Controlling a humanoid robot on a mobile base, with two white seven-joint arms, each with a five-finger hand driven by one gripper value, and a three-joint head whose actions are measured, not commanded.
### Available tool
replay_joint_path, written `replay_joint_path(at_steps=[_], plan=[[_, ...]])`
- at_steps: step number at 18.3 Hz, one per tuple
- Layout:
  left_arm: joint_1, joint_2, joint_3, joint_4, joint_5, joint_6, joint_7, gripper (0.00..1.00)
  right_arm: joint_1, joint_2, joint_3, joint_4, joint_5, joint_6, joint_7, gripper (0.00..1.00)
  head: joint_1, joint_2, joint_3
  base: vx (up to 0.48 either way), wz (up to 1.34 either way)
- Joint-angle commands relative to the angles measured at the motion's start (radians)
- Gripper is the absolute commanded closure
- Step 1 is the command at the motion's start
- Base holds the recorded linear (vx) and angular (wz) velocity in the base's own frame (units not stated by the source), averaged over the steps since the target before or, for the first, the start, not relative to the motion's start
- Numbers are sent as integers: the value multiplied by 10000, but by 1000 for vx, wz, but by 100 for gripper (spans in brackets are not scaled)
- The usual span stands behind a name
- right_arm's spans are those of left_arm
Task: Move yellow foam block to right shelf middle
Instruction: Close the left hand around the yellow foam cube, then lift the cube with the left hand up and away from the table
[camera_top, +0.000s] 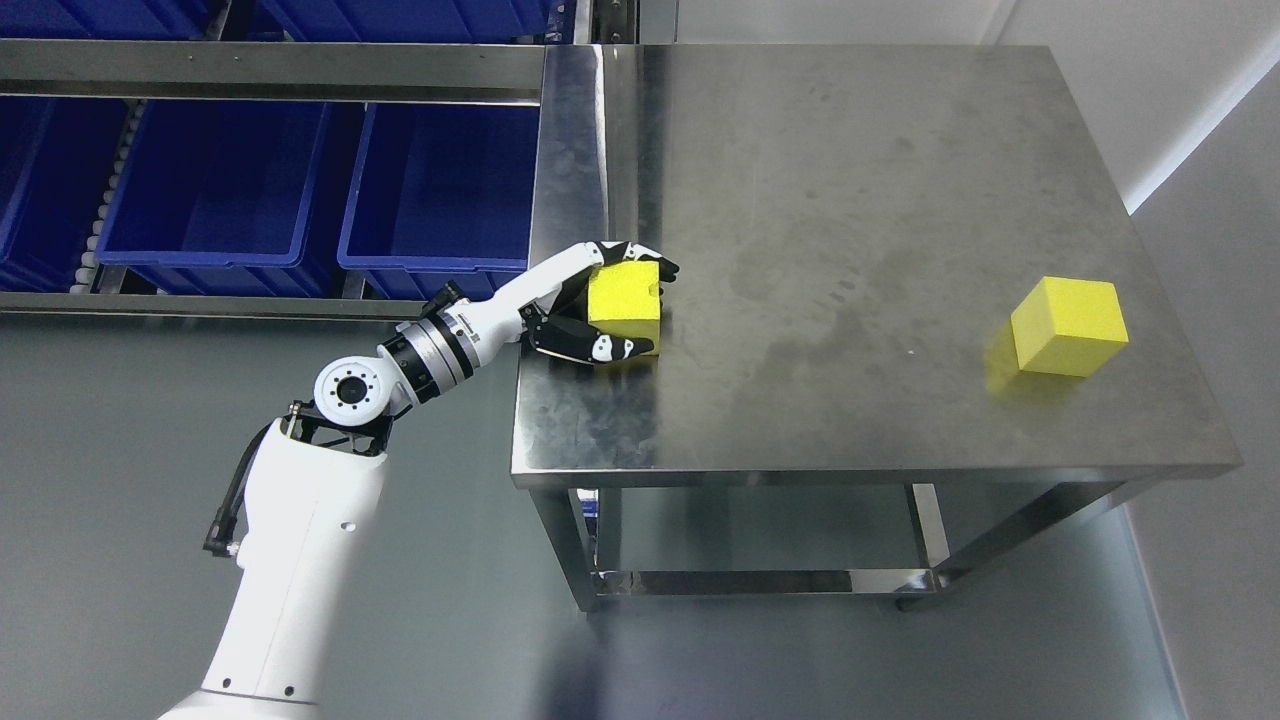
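while the left hand (600, 305) sits clamped on a yellow foam block (624, 300) at the steel table's (850, 200) nine o'clock edge, the grasp step looks done; next comes a lift and carry toward the shelf. at three o'clock, another yellow block (1068, 326) rests untouched

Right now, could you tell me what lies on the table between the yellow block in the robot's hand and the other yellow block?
Nothing: in the head view, only bare steel table top separates the held block, gripped by the left hand, from the free block.
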Motion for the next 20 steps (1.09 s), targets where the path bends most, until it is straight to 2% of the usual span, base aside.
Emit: replay_joint_path(at_steps=[1, 4, 7, 11, 13, 20], plan=[[-591, -317, 1242, -226, 1237, -803, 279, 60, -15, -175, 0, -174, 0, -1, 7, 0, 0, 0, 0, 0, 0], [-1037, -317, 2421, -1421, 2681, -849, 1333, 60, -15, -175, 0, -174, 0, -1, 7, 0, 0, 0, 0, -2, -20], [-1008, -317, 3143, -2145, 2870, -941, 2851, 58, -15, -175, 0, -174, 0, -1, 7, 0, 0, 0, 0, 4, -49], [-580, -317, 3728, -2193, 2870, -1631, 5016, 57, -15, -175, 0, -174, 0, -1, 7, 0, 0, 0, 0, 1, 6], [-364, -317, 3957, -2193, 2870, -1891, 5478, 57, -15, -175, 0, -174, 0, -1, 7, 0, 0, 0, 0, 0, 0], [219, -317, 4189, -2177, 2870, -2031, 5449, 57, -15, -175, 0, -174, 0, -1, 7, 0, 0, 0, 0, -15, 10]])
